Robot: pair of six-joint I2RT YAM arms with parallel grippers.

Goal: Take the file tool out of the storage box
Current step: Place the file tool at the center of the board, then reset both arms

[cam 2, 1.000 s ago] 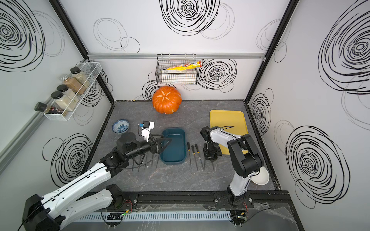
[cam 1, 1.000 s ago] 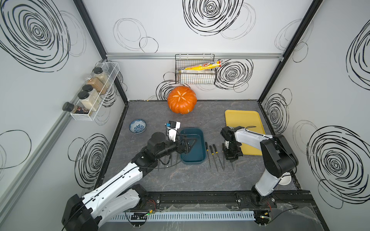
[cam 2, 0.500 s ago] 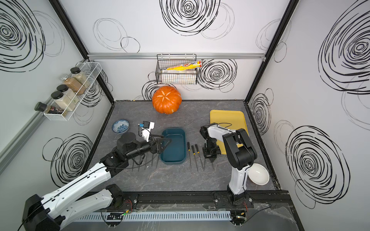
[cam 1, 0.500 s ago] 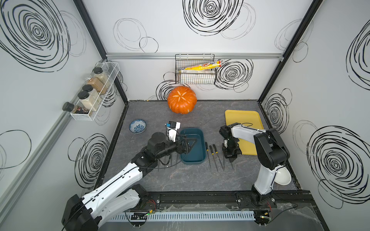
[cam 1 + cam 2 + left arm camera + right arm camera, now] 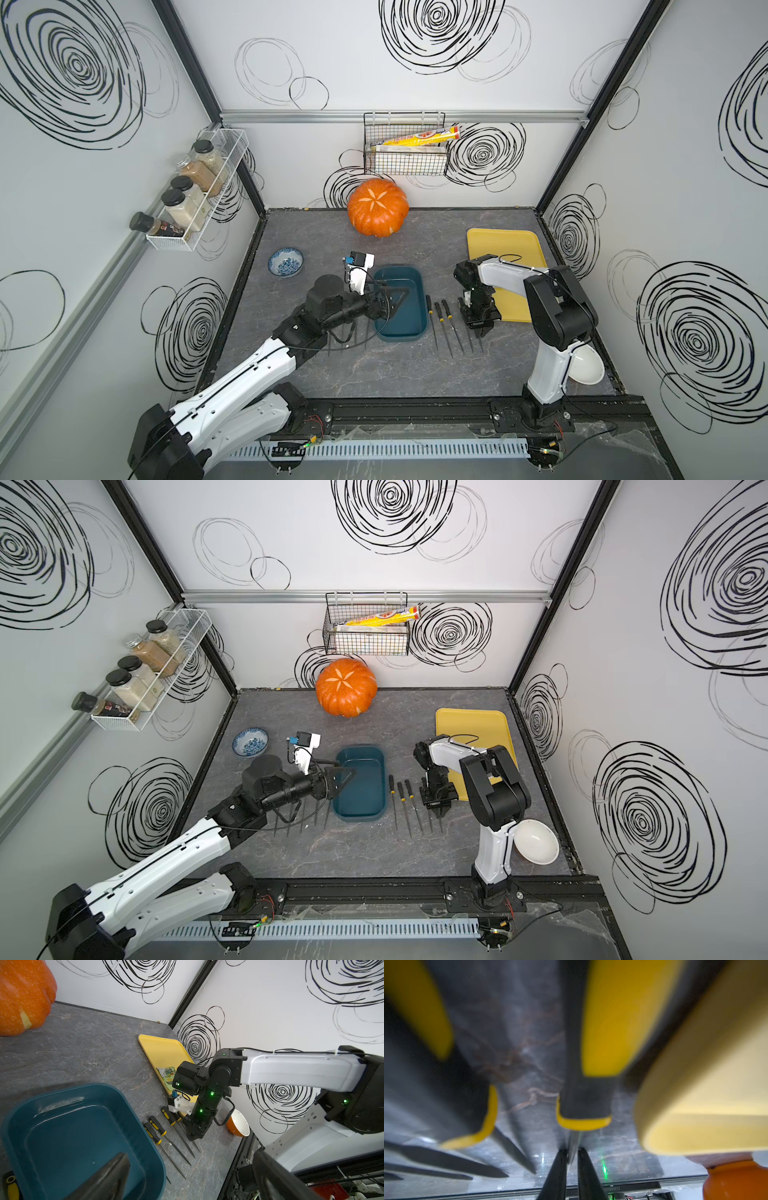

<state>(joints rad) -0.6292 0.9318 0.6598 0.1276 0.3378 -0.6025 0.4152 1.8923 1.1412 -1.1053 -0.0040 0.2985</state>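
Note:
The dark teal storage box (image 5: 400,328) (image 5: 360,810) (image 5: 87,1126) lies mid-table, and I see nothing inside it. My left gripper (image 5: 390,297) (image 5: 338,777) (image 5: 190,1159) hangs open over its left rim. Right of the box, several black-and-yellow files (image 5: 440,324) (image 5: 401,802) lie side by side. My right gripper (image 5: 482,332) (image 5: 436,810) (image 5: 572,1153) points down at the rightmost file tool (image 5: 583,1105) (image 5: 196,1146). Its fingers (image 5: 558,1167) stand close on either side of the blade; whether they press it I cannot tell. More files (image 5: 301,816) lie under the left arm.
A yellow tray (image 5: 505,249) lies just right of the right gripper, with a packet (image 5: 168,1076) on it. An orange pumpkin (image 5: 377,212) stands at the back, a blue patterned bowl (image 5: 285,262) at the left, a white bowl (image 5: 586,365) behind the right arm.
The right arm's elbow has swung inward while its gripper stayed low at the files; its fingers look slightly further apart. The left arm has not moved.

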